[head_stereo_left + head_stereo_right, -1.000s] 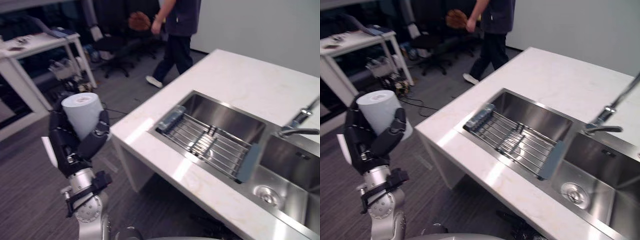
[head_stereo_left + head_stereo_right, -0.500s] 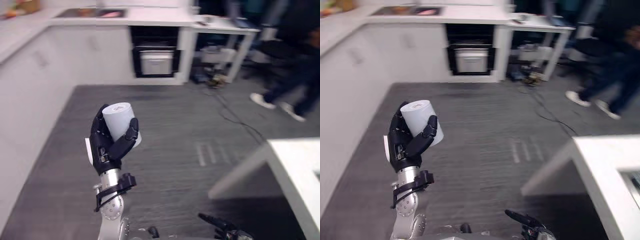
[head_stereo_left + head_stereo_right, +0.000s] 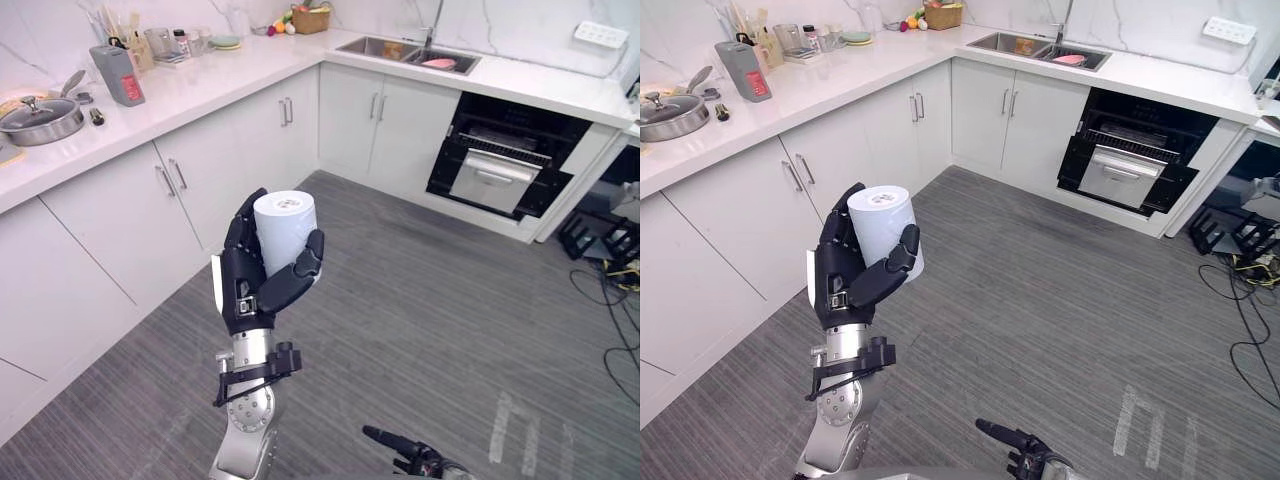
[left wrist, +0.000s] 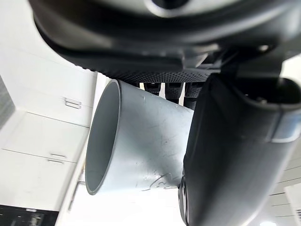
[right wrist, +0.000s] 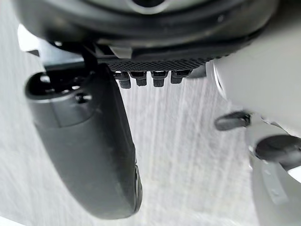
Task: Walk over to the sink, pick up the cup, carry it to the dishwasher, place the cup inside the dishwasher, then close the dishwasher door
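Carrying: I hold cup point(image 3: 285, 220) clasped in left hand point(image 3: 243, 290), above floor point(image 3: 430, 330).
Right hand point(image 5: 89, 141): idle, fingers relaxed.
Risk: walking jolts toward dishwasher point(image 3: 500, 165) could loosen thumb; cup slips.

Bright, even indoor light — soft shadows

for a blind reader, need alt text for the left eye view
The left hand is held up, curled round a white cup, over a grey floor. White cabinets run along the left, and the dishwasher sits in the far row.
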Available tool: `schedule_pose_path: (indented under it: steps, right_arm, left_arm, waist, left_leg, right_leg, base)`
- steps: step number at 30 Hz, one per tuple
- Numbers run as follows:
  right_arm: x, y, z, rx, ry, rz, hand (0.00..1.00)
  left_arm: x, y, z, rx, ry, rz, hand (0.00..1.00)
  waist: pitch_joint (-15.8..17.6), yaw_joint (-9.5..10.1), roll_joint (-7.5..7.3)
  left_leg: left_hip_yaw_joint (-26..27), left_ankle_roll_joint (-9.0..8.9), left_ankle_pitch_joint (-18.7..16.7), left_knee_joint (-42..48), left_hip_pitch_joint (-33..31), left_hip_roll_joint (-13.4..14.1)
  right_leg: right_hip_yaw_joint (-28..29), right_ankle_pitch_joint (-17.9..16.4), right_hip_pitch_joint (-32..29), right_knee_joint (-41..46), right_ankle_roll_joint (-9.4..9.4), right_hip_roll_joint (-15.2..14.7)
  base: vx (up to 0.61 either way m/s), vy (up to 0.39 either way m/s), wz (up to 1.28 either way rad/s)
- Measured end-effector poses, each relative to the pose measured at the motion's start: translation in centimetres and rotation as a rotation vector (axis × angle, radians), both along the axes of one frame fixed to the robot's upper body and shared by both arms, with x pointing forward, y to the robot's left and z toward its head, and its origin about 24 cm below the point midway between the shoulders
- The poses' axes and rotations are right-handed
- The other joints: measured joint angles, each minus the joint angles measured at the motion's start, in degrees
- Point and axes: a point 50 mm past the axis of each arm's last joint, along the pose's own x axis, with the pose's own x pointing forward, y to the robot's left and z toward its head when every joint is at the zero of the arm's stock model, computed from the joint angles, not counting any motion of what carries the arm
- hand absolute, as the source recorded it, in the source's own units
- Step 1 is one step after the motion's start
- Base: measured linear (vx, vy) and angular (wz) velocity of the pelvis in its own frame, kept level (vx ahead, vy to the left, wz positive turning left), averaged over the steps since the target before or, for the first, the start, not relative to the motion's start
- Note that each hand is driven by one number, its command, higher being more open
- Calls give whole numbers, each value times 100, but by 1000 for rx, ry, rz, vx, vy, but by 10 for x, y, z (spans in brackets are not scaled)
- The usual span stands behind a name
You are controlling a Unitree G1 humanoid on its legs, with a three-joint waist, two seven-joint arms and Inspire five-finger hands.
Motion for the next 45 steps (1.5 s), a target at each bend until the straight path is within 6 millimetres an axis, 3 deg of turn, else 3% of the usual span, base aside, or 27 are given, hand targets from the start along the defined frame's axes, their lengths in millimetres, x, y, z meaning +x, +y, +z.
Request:
schedule_pose_path:
  steps: [3,4,5,10,12,14,17,20,22,26,32,35,37,39,40,42,43,44,45]
  right_arm:
    - [2,2,-1,3,13,3,100]
    - [2,3,-1,4,20,4,100]
    - [10,10,-2,5,1,37,100]
    - [5,9,-3,4,11,30,100]
    - [-6,6,-2,17,-10,14,100]
    - [-3,6,0,31,-41,9,100]
    - [-10,7,1,66,-52,5,100]
    - [-11,11,3,118,-70,1,100]
    - [-9,13,4,160,-84,-13,100]
    - [-13,15,3,192,-67,-18,100]
    - [-10,15,2,215,-69,-21,100]
    - [-4,16,3,222,-85,-15,100]
    - [4,15,6,228,-112,0,100]
    - [7,16,6,227,-117,2,100]
    - [9,13,8,220,-126,7,100]
    - [8,13,8,219,-127,5,100]
    - [9,12,8,216,-133,3,100]
    - [12,10,9,209,-137,4,100]
    - [12,9,8,208,-136,2,100]
  left_arm:
    - [-1,2,-14,33,67,-1,0]
    - [-1,3,-19,44,86,-1,0]
    - [-9,26,-46,217,219,1,0]
    - [-10,27,-48,211,228,11,0]
    - [-13,30,-50,174,246,49,0]
    - [-9,26,-44,140,218,52,0]
    - [-4,17,-32,55,161,33,0]
    - [6,19,-18,-11,84,42,0]
    - [7,25,-10,-57,46,60,0]
    - [5,36,0,-102,-24,108,0]
    - [3,50,-3,-129,-15,167,0]
    - [1,52,-4,-126,-8,176,0]
    - [-5,56,1,-130,-27,192,0]
    - [-10,58,7,-127,-52,197,0]
    - [-14,62,11,-127,-69,214,0]
    - [-18,70,12,-109,-78,239,0]
    - [-20,75,14,-101,-90,258,0]
    - [-21,78,15,-96,-102,267,0]
    - [-21,79,15,-95,-101,271,0]
  waist:
    - [8,-34,-24]
    - [40,-40,-105]
    - [125,-222,-87]
    - [74,-222,-70]
    - [-178,-267,-11]
    - [-237,-448,-15]
    - [-354,-530,-22]
    - [-339,-513,-35]
    - [-323,-463,-55]
    - [-329,-366,-55]
    - [-236,-356,-82]
    - [-36,-348,-87]
    - [250,-287,-23]
    - [380,-241,-43]
    - [450,-202,19]
    - [468,-195,-2]
    - [557,-187,-24]
    - [633,-201,12]
    - [650,-201,3]
  left_leg:
    - [-3,-167,-93,471,-95,-95]
    - [25,-109,-286,470,-168,-122]
    - [224,196,1197,-1423,78,-77]
    - [376,124,1071,-1336,96,-41]
    - [687,84,813,-1095,78,50]
    - [677,81,745,-953,105,91]
    - [688,12,659,-803,123,163]
    - [736,-66,602,-742,190,250]
    - [940,-3,450,-722,238,361]
    - [810,-65,629,-733,179,386]
    - [487,-86,806,-890,155,339]
    - [444,-106,554,-339,-10,414]
    - [429,-208,-72,990,-363,737]
    - [449,-135,-175,2458,-1007,961]
    - [457,150,33,3606,-1555,1219]
    - [485,131,330,4246,-1837,1364]
    - [607,81,187,4365,-1907,1425]
    - [735,31,-119,3947,-1931,1367]
    - [781,29,-185,3586,-1935,1280]
  right_leg:
    - [58,1,173,-88,0,-111]
    - [87,1,186,-91,1,-186]
    - [223,372,-50,-362,93,-163]
    - [379,369,-108,-355,91,-135]
    - [669,349,-115,-334,67,-78]
    - [627,303,6,-342,45,-77]
    - [598,245,103,-337,1,-26]
    - [609,177,187,-264,-61,46]
    - [619,82,187,-78,-71,83]
    - [484,16,206,-9,-71,59]
    - [484,-42,261,-10,-66,39]
    - [499,-131,304,88,-99,80]
    - [529,-457,324,452,-203,282]
    - [534,-673,239,792,-284,378]
    - [546,-832,237,1029,-337,486]
    - [558,-917,327,1094,-436,507]
    - [556,-950,441,1082,-448,500]
    - [557,-986,533,1047,-456,455]
    - [553,-995,556,1014,-443,407]
  base:
    - [135,17,0]
    - [68,61,-2]
    - [23,41,-1]
    - [0,1,-18]
    - [41,9,-65]
    - [75,-13,-6]
    - [58,-36,3]
    - [-18,-48,1]
    - [-70,-63,7]
    - [-30,-39,30]
    - [-10,-15,30]
    - [-30,-28,4]
    - [-60,-47,-7]
    - [-58,-45,-8]
    - [-15,-40,-7]
    - [65,4,1]
    - [137,55,14]
    - [132,75,15]
    - [123,126,12]
